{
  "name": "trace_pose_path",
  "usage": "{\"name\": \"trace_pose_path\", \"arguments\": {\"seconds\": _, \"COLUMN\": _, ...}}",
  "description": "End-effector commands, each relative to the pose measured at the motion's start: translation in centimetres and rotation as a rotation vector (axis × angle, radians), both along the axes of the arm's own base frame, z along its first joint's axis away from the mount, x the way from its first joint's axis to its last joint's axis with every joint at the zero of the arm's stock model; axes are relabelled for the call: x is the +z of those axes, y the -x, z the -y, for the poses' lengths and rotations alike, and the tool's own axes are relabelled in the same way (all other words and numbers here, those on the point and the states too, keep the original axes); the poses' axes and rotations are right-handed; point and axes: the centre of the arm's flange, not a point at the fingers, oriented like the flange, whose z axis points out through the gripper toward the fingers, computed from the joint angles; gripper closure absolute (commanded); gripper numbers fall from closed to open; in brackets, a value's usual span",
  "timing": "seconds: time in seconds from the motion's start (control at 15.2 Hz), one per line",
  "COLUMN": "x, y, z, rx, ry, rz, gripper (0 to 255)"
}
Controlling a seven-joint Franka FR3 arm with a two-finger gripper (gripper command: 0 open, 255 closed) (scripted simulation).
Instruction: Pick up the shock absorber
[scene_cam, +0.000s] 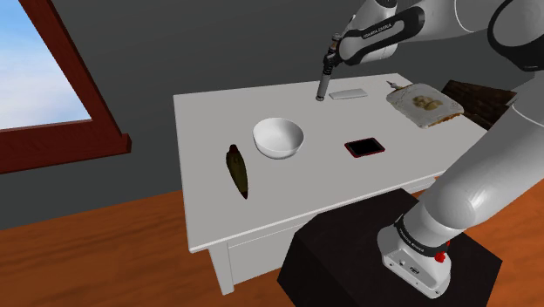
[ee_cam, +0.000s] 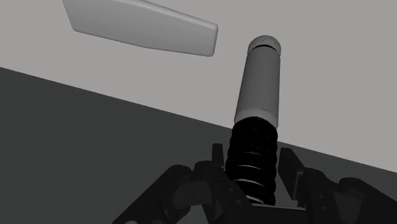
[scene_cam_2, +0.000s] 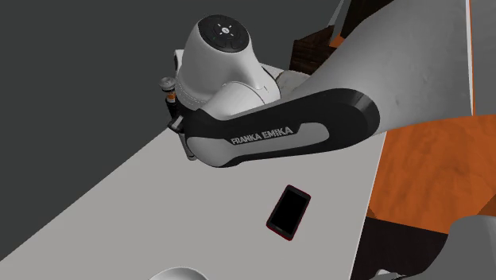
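Though clasped at the spring end alone, best raised straight up off the white table (scene_cam: 209,174), slowly, with a firm squeeze against any swing of the long barrel. Best steered clear of the flat grey slab (scene_cam: 347,92) lying just right of it. White bowl (scene_cam: 279,138) and red-edged phone (scene_cam: 364,146) nearer, well apart, judged no hindrance.

Arm (scene_cam: 497,166): rose from the stand (scene_cam: 349,253) at near right, arched over to the table's far edge, wrist turned downward.

Gripper (ee_cam: 254,184): closed to a narrow gap, fingers pressed on either side of the black spring.

Shock absorber (ee_cam: 257,83): held tilted at the table's far edge, grey barrel pointing down and slightly left. Could not tell whether its tip touched the tabletop.
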Motion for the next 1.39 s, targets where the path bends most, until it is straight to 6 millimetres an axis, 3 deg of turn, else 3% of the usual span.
{"name": "trace_pose_path", "arguments": {"seconds": 0.0, "x": -0.1, "y": 0.0, "z": 0.0, "rx": 0.000, "ry": 0.000, "rz": -0.001, "gripper": 255}}
{"name": "trace_pose_path", "arguments": {"seconds": 0.4, "x": -0.1, "y": 0.0, "z": 0.1, "rx": 0.000, "ry": 0.000, "rz": -0.001, "gripper": 255}}
{"name": "trace_pose_path", "arguments": {"seconds": 1.32, "x": 7.3, "y": 0.0, "z": 0.1, "rx": 0.000, "ry": 0.000, "rz": -0.001, "gripper": 255}}
